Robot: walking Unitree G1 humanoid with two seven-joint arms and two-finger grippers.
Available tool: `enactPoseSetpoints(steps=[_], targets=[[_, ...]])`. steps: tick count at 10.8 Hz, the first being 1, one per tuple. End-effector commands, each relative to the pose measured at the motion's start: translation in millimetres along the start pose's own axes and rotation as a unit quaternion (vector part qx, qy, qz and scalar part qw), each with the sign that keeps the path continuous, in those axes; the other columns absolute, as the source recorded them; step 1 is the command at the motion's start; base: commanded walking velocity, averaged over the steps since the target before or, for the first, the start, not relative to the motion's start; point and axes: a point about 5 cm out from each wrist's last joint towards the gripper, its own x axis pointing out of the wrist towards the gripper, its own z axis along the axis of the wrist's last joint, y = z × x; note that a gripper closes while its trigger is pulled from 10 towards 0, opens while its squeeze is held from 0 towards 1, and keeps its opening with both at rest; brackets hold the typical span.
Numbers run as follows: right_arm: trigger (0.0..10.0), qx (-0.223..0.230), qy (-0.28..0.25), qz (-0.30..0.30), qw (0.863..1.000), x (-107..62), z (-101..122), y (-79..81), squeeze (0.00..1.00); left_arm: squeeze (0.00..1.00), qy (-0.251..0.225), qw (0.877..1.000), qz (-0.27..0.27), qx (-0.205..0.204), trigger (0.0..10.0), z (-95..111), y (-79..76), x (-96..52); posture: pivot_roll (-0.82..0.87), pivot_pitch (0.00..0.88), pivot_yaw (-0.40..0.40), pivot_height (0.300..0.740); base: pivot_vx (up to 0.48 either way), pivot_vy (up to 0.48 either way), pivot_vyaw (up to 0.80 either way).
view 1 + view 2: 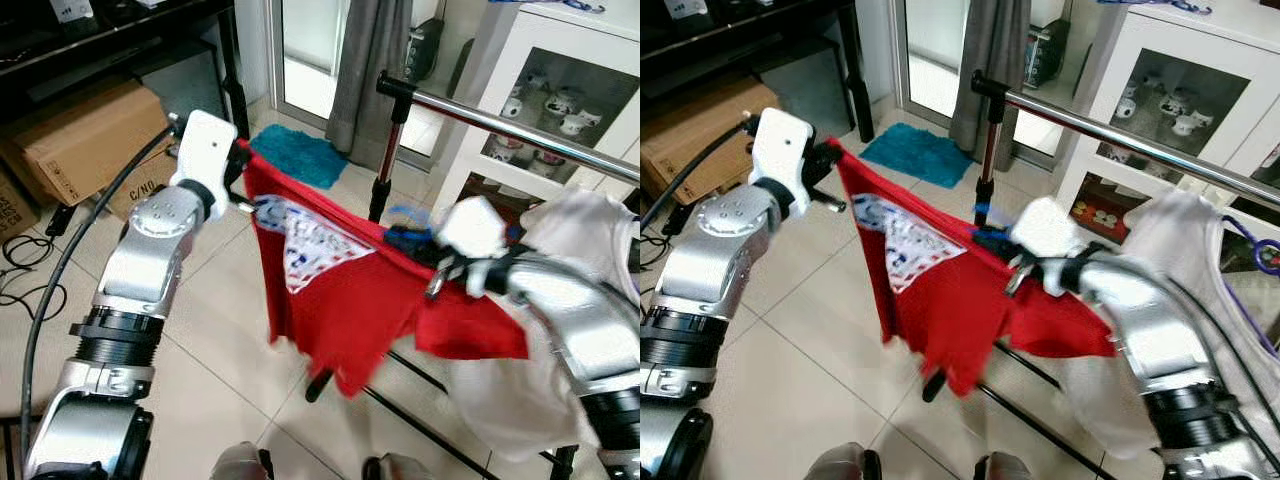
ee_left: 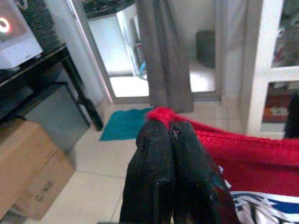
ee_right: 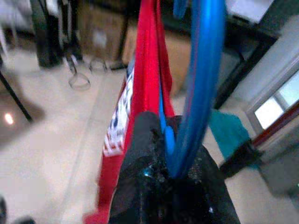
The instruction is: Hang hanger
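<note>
A red shirt (image 1: 340, 290) with a white and blue print hangs stretched between my two grippers, below a chrome clothes rail (image 1: 500, 125). My left gripper (image 1: 240, 160) is shut on the shirt's shoulder edge (image 2: 161, 114), its black fingers (image 2: 163, 177) pressed together. My right gripper (image 1: 415, 242) is shut on a blue hanger (image 3: 198, 84) that sits inside the shirt's other side. The hanger's blue end (image 1: 985, 237) shows beside the rail's upright post (image 1: 987, 165). The hanger's hook is hidden.
A white garment (image 1: 585, 240) hangs on the rail at the right. The rack's black base bars (image 1: 420, 420) cross the tiled floor. Cardboard boxes (image 1: 85, 135) and a dark shelf stand at the left, a teal mat (image 1: 298, 152) by the glass door, a white cabinet (image 1: 1180, 90) behind.
</note>
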Motion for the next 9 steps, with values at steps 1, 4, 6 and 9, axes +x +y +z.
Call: enactPoseSetpoints(steps=[1,4,6,9], targets=[[10.0,0.019,-0.015,-0.004,1.000,-11.9,4.0,-5.2,0.00,0.00,-0.001,0.999,0.042,0.019,0.0,2.9,17.5,-1.1,-0.05,0.000,-0.001,0.740,0.000,0.000,0.00],[10.0,0.086,-0.082,0.050,0.992,-27.5,19.6,2.4,0.00,0.00,0.000,0.996,0.077,-0.037,0.0,-8.3,29.7,6.1,-0.06,0.000,0.006,0.740,0.000,0.000,0.00],[10.0,0.100,-0.109,0.017,0.989,-20.8,25.3,0.4,0.00,0.00,-0.027,0.998,0.018,-0.054,0.0,1.2,13.1,11.7,-0.06,0.000,0.007,0.740,0.000,0.000,0.00],[10.0,0.162,-0.114,-0.133,0.971,14.3,25.5,-13.4,0.00,0.00,-0.086,0.963,-0.239,-0.092,0.0,26.4,-80.3,11.1,-0.05,0.000,0.006,0.740,0.000,0.000,0.00]])
